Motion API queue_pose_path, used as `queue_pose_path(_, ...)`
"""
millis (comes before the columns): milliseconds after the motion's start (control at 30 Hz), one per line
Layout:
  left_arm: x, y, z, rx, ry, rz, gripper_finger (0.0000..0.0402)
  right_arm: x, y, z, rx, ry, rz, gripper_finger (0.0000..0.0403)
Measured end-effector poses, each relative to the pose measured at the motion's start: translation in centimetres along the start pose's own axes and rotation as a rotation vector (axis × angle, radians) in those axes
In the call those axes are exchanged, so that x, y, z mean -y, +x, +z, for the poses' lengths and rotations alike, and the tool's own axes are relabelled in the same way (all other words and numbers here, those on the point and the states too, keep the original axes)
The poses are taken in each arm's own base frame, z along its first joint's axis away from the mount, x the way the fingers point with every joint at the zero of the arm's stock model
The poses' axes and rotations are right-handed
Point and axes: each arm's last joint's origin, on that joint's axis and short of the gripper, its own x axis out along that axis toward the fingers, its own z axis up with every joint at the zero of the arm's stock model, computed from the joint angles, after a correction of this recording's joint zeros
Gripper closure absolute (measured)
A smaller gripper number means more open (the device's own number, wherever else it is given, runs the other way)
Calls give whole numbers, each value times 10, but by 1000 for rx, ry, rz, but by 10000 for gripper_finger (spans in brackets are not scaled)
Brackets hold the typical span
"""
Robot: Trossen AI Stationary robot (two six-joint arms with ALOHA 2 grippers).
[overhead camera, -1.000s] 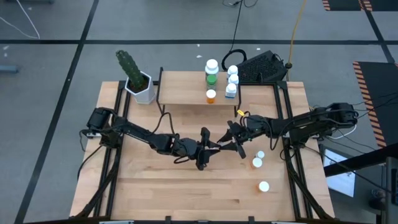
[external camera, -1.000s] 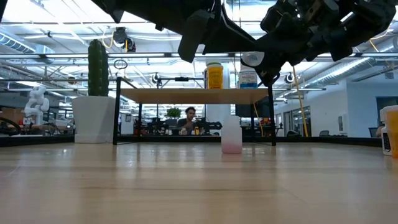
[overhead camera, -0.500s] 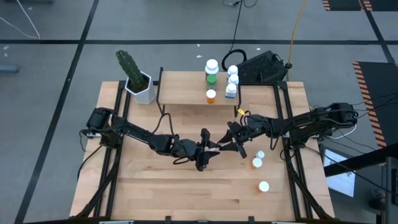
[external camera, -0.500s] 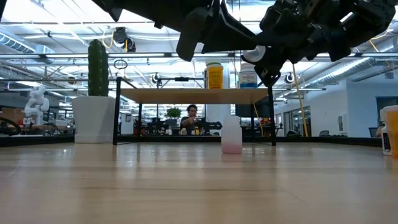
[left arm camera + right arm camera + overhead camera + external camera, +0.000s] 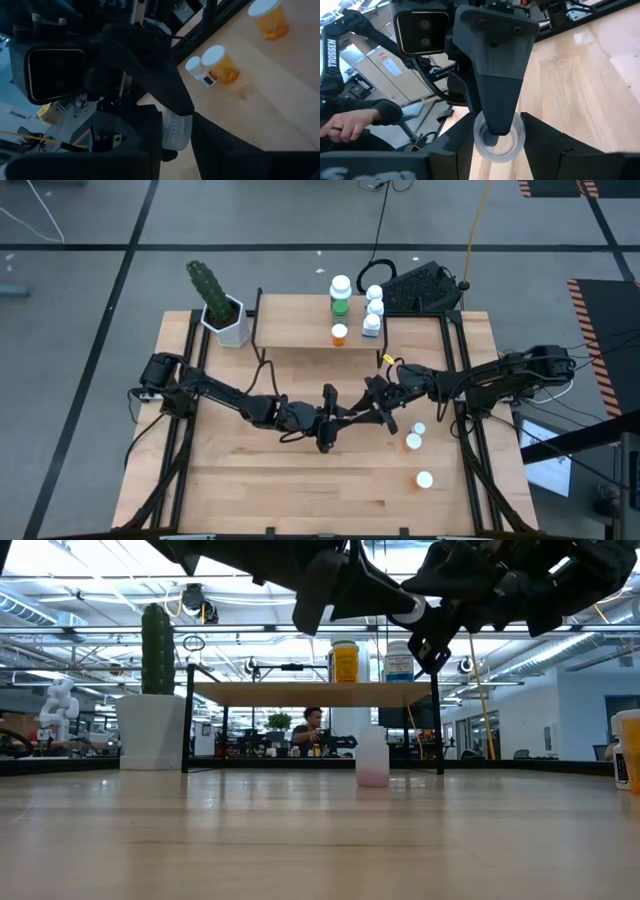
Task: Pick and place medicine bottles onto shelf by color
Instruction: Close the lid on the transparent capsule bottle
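Observation:
My left gripper (image 5: 337, 420) and my right gripper (image 5: 372, 412) meet fingertip to fingertip above the middle of the table. Between them is a loose clear-white ribbed cap (image 5: 402, 608), clear of the table. Both grippers are shut on it. On the shelf (image 5: 300, 330) stand a green bottle (image 5: 340, 295), an orange one (image 5: 339, 334) and blue-white ones (image 5: 372, 310). A pinkish bottle (image 5: 372, 756) stands on the table in front of the shelf. My left gripper has the ribbed cap (image 5: 176, 131) between its two fingers, coming level from the table's left. The cap is clear of the table. My right gripper has the same cap (image 5: 496, 142) between its two fingers, level from the table's right, turned crosswise to the left fingers (image 5: 495, 85).
Three loose bottles (image 5: 412, 442) (image 5: 424, 479) (image 5: 419, 428) stand on the table at the right. A white pot with a cactus (image 5: 225, 315) stands left of the shelf. A black keyboard (image 5: 420, 288) lies behind the shelf at the right. People show beyond the table.
My right gripper has risen a little with the cap. My left gripper has stayed nearly in place.

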Motion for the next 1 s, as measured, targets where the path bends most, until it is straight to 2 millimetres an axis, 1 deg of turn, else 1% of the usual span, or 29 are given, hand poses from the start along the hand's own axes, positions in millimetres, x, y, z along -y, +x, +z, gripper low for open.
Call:
queue_pose_path(300,0,0,0,-3,-6,4,319,-1,0,2,19,-8,1,261)
queue_pose_path(567,2,1,-3,-11,-60,-15,322,-2,0,10,92,-95,-18,212)
queue_pose_path(700,-5,1,1,5,-168,75,322,-4,-1,12,123,-112,2,191)
queue_pose_path(833,-6,1,1,3,-209,95,322,-8,-4,17,153,-188,15,180)
queue_pose_path(1000,-7,0,2,13,-275,96,321,-22,-16,27,208,-341,37,180)
